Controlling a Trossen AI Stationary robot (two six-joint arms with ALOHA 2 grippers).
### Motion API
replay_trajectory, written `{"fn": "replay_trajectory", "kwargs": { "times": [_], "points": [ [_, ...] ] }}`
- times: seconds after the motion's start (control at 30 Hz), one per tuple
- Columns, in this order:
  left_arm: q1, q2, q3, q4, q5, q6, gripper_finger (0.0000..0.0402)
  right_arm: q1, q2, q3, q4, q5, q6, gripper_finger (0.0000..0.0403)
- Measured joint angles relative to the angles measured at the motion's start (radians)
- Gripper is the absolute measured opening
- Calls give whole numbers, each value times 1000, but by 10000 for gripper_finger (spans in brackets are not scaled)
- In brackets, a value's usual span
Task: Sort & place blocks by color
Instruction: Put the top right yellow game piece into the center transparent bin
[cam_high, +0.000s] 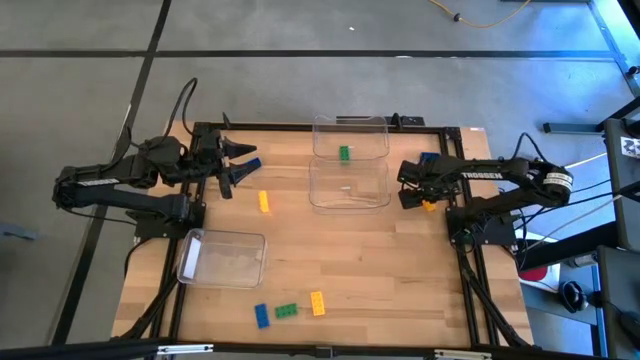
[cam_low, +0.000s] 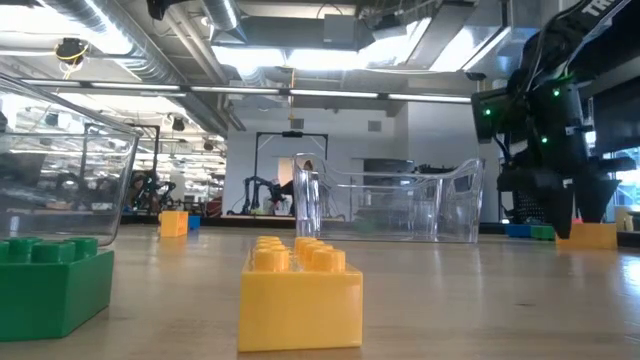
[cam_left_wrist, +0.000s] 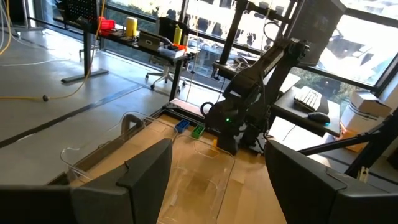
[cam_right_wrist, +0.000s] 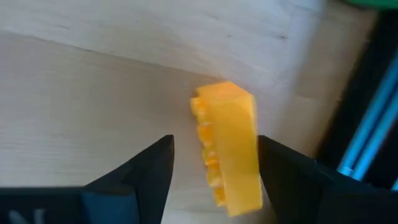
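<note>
My right gripper (cam_high: 415, 192) is open and low over the table's right side. Its fingers stand on either side of a yellow-orange block (cam_right_wrist: 229, 149), which lies on its side on the wood with its studs toward one finger (cam_right_wrist: 155, 165). A blue block (cam_high: 428, 158) and a green block (cam_low: 541, 232) lie near it. My left gripper (cam_high: 236, 166) is open and empty at the far left, high above a blue block (cam_high: 249, 163). A yellow-orange block (cam_high: 263, 201) lies nearby. One green block (cam_high: 344, 153) sits in the far clear bin (cam_high: 372, 128). Blue (cam_high: 261, 315), green (cam_high: 287, 311) and yellow-orange (cam_high: 317, 304) blocks lie at the near edge. My right gripper points down at the yellow-orange block. One finger (cam_right_wrist: 280, 168) stands close against the block's smooth underside (cam_right_wrist: 245, 155); I cannot tell whether it touches. The other finger stands clear of the studded side. The block rests on the table.
A second clear bin (cam_high: 348, 185) stands just in front of the far one, between the two arms. A third clear bin (cam_high: 222, 257) lies at the near left. Bare wood lies in the table's middle and near right.
</note>
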Motion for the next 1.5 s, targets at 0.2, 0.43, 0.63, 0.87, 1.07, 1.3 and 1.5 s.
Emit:
{"fn": "replay_trajectory", "kwargs": {
  "times": [0.2,0.43,0.63,0.87,1.07,1.3,1.5],
  "points": [
    [0,0,0,0,0,0,250,0,9,-8,3,-3,-16,179],
    [0,0,0,0,0,0,250,30,-41,48,-74,-12,-69,97],
    [0,0,0,0,-16,0,250,147,-217,213,-109,123,-17,97],
    [0,0,0,0,-23,0,250,283,-402,335,294,329,-153,97],
    [0,0,0,0,-23,-1,250,321,-413,336,632,327,-338,97],
    [0,0,0,0,-23,-3,250,321,-402,336,666,281,-367,97],
    [0,0,0,1,-23,-8,250,321,-385,335,671,258,-382,97]
  ]
}}
